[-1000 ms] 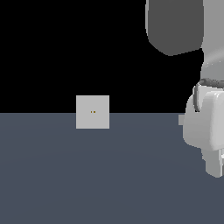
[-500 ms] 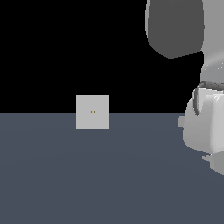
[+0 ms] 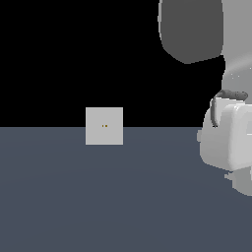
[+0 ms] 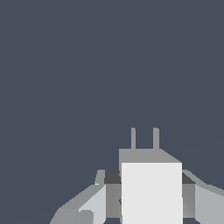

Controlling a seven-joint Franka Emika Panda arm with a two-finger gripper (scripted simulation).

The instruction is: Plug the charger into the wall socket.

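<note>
The wall socket (image 3: pixel 104 126) is a light-grey square plate with two tiny orange dots at its centre. It stands upright at the far edge of the dark floor, left of centre in the exterior view. The charger (image 4: pixel 151 192) is an off-white block with two thin prongs (image 4: pixel 144 138) pointing away from the wrist. My gripper (image 4: pixel 148 197) is shut on it, with fingers (image 4: pixel 94 203) on both sides. In the exterior view my white hand (image 3: pixel 229 142) is at the right edge, well right of the socket. The charger is hidden there.
The dark grey-blue floor (image 3: pixel 98 197) fills the lower half of the exterior view, under a black background. A large grey arm link (image 3: pixel 192 29) hangs at the upper right. The wrist view shows only floor (image 4: pixel 109 65) beyond the prongs.
My hand at the exterior view's right edge has shifted only slightly. The socket has not moved.
</note>
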